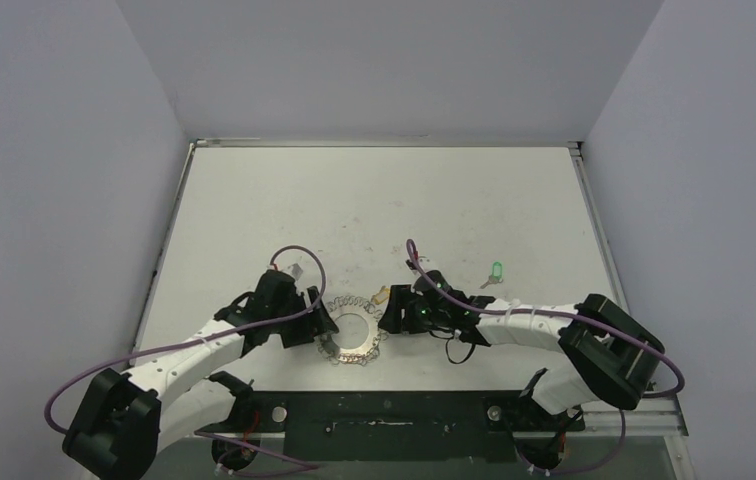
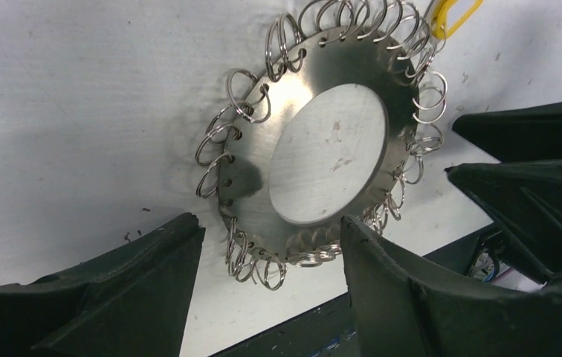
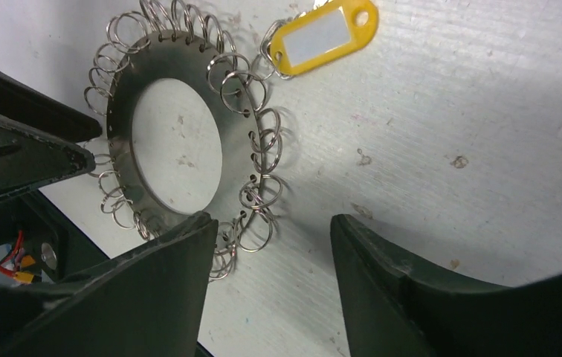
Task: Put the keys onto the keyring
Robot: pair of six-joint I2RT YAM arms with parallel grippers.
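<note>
The work looks to be between keys: the yellow key [image 3: 323, 37] lies at the far rim of the keyring [image 2: 248, 178], its small end ring in among the wire loops [image 3: 263, 137], though I cannot tell whether it is truly threaded on or only touching. The green key [image 1: 497, 271] sits alone on the table [image 1: 374, 200], well apart from the keyring and on the far side of the right arm, so it seems to be the one left to fetch. Both claws are released and grasp nothing. The left claw [image 2: 269, 223] hangs low over the keyring's near-left rim, jaws spread, the rim and its loops lying between them. The right claw [image 3: 270, 227] hovers at the opposite side, its left finger just over the fringe loops and its right finger over bare table. The keyring itself lies flat on the table between the two claws. By my reading the next move calls for the right claw to swing out to the green key and pinch its small head cleanly, while the left claw pins the keyring so one loop can take the key
</note>
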